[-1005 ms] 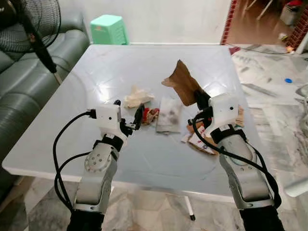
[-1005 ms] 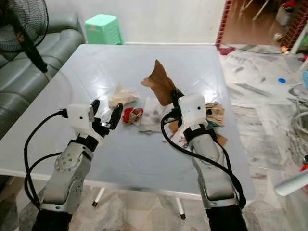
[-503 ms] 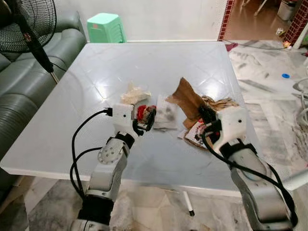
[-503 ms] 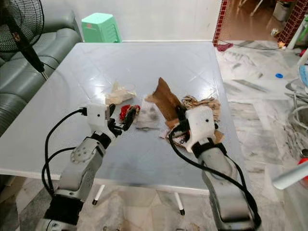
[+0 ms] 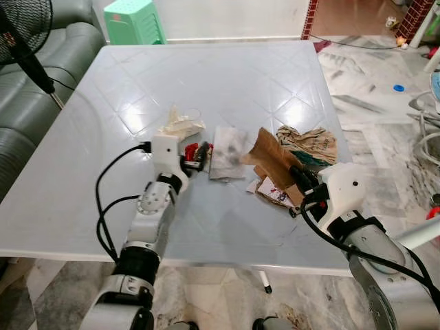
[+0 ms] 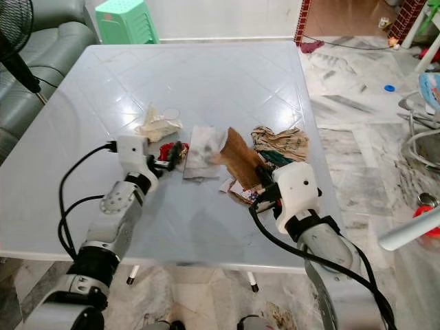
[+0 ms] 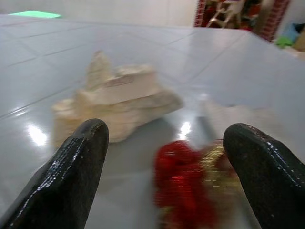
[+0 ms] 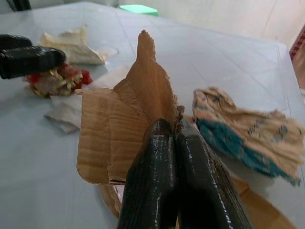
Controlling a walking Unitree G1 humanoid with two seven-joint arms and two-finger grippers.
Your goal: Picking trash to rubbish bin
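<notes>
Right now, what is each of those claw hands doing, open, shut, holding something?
Left gripper: open, fingers either side of the red wrapper.
Right gripper: shut on the brown cardboard piece.

White table (image 5: 103,151), lying on it a crumpled tissue (image 5: 180,125), red wrapper (image 5: 193,150), grey napkin (image 5: 227,144), crumpled paper bag (image 5: 311,144), printed packet (image 5: 273,194)
</notes>
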